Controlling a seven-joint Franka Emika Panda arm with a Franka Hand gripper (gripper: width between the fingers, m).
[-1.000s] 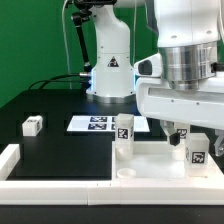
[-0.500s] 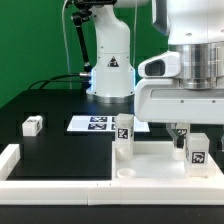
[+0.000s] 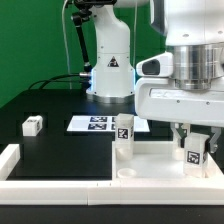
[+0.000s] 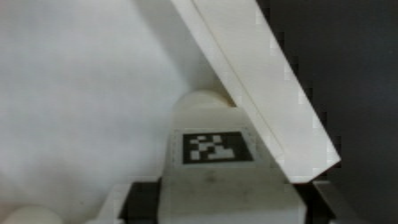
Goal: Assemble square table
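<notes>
White plastic leg [image 3: 196, 152], tag facing out, stands on the top [image 3: 150, 162] at 4 o'clock in the exterior view. My claw [image 3: 196, 138] is down over it. A second ago my jaws hung wide around the leg; now they are drawn in on either side of it. In the wrist view the leg [image 4: 217, 175] fills the gap, with what I take for the top's rim [image 4: 258, 90] just beside it. My pads are already pressing on it. I judge the grasp is made, so this leg should next be turned to screw it into its corner hole [image 3: 127, 174]. A second leg [image 3: 124, 130] stands near the middle, and a third [image 3: 32, 125] lies well apart at 9 o'clock.
</notes>
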